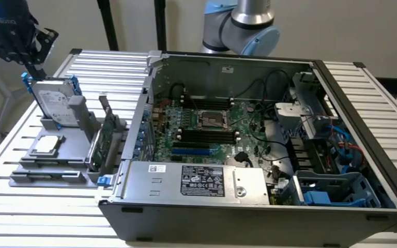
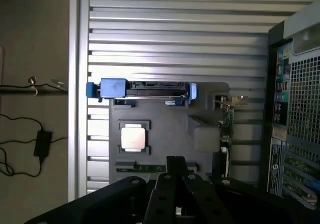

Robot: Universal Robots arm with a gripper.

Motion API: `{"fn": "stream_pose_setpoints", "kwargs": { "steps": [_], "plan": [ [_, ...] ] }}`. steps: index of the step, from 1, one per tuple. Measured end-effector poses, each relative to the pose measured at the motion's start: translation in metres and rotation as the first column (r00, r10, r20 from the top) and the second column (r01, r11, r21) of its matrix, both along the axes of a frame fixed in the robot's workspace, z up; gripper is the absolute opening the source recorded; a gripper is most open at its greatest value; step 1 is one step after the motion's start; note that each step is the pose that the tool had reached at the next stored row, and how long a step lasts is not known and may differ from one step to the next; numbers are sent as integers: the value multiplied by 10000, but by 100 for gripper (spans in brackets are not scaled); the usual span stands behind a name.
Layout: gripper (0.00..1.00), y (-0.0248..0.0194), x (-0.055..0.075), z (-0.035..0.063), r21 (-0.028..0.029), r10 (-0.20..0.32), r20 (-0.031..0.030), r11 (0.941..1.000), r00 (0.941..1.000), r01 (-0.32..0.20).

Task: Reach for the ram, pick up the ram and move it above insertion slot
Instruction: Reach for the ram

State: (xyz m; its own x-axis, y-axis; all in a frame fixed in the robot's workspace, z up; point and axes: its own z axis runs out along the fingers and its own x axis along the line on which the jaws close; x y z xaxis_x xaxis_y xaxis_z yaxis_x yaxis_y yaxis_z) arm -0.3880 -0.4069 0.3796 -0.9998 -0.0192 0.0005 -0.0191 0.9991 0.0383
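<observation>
1. Wrist view is giving us the ram (image 2: 141, 168), showing as a thin dark strip seen edge-on, sitting in its slot in the grey tray (image 2: 167, 131) at the end farthest from the hard drive (image 2: 145, 90).
2. Sitting between the hard drive and the ram is the processor chip (image 2: 133, 136), lying flat in its recess.
3. The gripper (image 2: 176, 160) is hovering high over the tray, touching nothing. Its jaws are looking drawn together and carrying nothing.
4. So by my reading the reach is only starting, and the ram is waiting untouched in its slot.
5. To do this reach well, the jaws should be opening before they are getting low. They should be lining up across the board's thin faces, aiming at the middle of its long edge.
6. Coming straight down at the tray end away from the hard drive looks safest, because the drive is standing tall on its blue rails.
7. The expansion card (image 2: 227, 126) is standing upright beside the hard drive, another tall thing worth clearing.
8. Beyond that card, well apart from the hard drive, the open computer case (image 1: 254, 225) is resting on the slatted table (image 1: 109, 62).
</observation>
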Motion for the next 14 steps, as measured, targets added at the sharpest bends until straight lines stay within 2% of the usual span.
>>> {"fn": "stream_pose_setpoints", "kwargs": {
  "steps": [14],
  "plan": [
    [11,-619,-67,-7,-1,-1,-1,10000,10000,1]
  ]
}}
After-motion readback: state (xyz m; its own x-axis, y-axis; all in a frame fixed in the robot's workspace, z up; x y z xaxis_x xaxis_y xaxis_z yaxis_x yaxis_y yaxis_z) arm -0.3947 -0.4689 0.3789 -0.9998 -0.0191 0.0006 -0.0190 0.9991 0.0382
